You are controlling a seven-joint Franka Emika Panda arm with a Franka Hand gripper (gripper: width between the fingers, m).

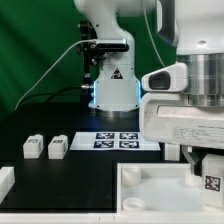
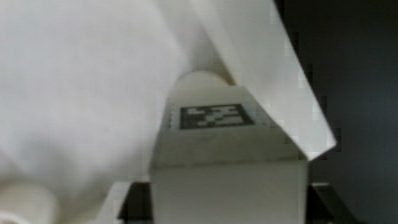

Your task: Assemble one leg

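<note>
My gripper (image 1: 207,168) hangs at the exterior view's right, over the right part of the large white tabletop (image 1: 150,188). It is shut on a leg (image 1: 211,181), a small white block whose black-and-white tag faces the camera. In the wrist view the leg (image 2: 222,185) fills the space between the jaws of my gripper (image 2: 222,208), with a tag on it further along. White tabletop surface (image 2: 89,90) lies close behind it. Two more legs (image 1: 32,147) (image 1: 57,147) stand side by side on the black table at the exterior view's left.
The marker board (image 1: 118,140) lies flat in front of the robot base (image 1: 110,85). A white part (image 1: 5,184) shows at the lower left edge. The gripper body hides the tabletop's right side.
</note>
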